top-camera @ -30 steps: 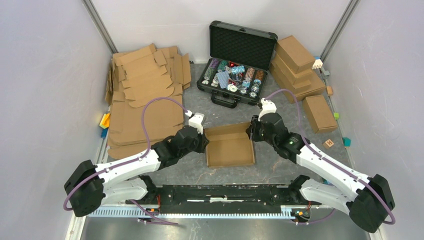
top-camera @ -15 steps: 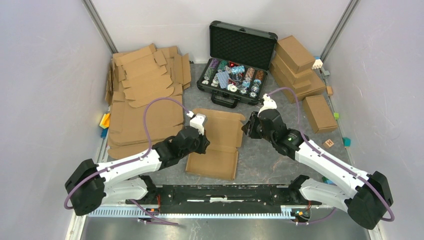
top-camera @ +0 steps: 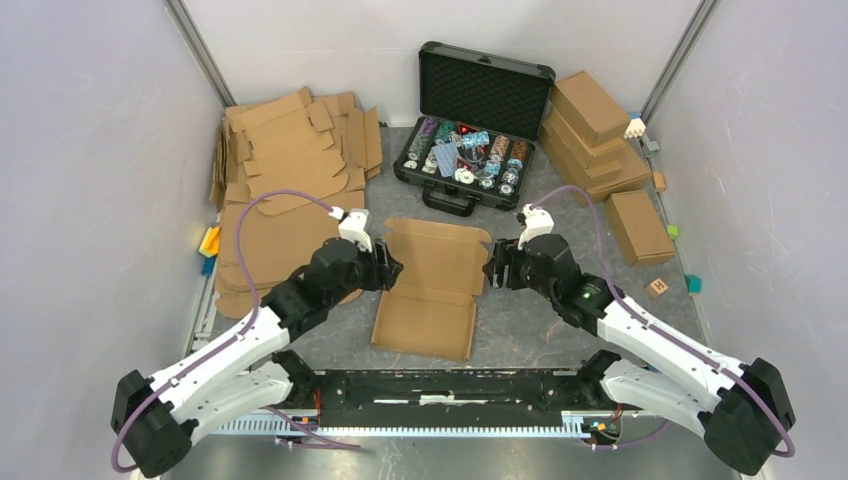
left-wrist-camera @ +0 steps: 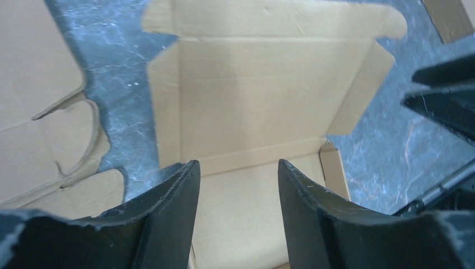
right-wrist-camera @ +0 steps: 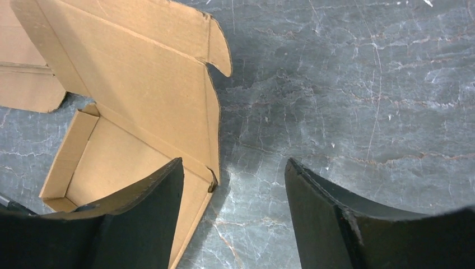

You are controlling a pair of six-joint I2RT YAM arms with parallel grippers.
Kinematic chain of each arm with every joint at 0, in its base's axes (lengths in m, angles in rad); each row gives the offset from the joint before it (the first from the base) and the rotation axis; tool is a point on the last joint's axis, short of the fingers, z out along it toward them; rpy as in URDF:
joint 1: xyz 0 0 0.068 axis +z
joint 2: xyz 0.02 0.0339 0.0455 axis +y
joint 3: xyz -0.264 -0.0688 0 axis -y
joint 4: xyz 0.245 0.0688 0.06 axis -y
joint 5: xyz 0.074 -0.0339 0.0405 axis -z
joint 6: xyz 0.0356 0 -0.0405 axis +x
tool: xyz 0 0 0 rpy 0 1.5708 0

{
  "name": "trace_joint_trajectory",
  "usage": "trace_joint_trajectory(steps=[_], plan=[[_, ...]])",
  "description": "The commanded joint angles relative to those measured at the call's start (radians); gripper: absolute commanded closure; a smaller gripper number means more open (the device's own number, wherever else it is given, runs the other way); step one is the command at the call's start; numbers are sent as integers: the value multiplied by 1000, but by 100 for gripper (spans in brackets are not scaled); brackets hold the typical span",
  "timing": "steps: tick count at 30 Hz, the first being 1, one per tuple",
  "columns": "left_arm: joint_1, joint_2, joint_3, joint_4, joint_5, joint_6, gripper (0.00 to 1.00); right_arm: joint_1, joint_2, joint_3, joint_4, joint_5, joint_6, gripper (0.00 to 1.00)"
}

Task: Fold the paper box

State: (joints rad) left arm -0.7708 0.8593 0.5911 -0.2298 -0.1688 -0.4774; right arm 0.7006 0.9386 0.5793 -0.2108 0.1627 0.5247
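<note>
Brown box (top-camera: pixel 430 290) is lying half-folded, lid open.
Beside its opposite edges the left gripper (top-camera: pixel 387 268) and right gripper (top-camera: pixel 493 270) are hovering, both spread apart, gripping nothing.

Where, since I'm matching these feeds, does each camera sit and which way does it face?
Top external: above, behind the bases, facing down on the table; whole arms, left gripper, right gripper.
Left wrist: on left arm, facing the paper box between its open fingers.
Right wrist: on right arm, facing down past its open fingers.
Shared: all see the paper box.
</note>
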Motion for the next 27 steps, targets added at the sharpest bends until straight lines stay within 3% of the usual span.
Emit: trace_joint_trajectory(steps=[1, 7, 13, 18, 27], plan=[[103, 34, 43, -16, 115, 34, 36, 0, 30, 24, 80, 5, -31, 31], [195, 106, 55, 41, 202, 48, 31, 0, 110, 51, 132, -8, -24, 38], [250, 156, 81, 58, 246, 66, 40, 0, 172, 93, 158, -9, -24, 47], [268, 206, 117, 46, 229, 85, 41, 0, 212, 109, 152, 19, -19, 51], [319, 286, 162, 87, 273, 82, 47, 0, 239, 129, 162, 14, -21, 72]])
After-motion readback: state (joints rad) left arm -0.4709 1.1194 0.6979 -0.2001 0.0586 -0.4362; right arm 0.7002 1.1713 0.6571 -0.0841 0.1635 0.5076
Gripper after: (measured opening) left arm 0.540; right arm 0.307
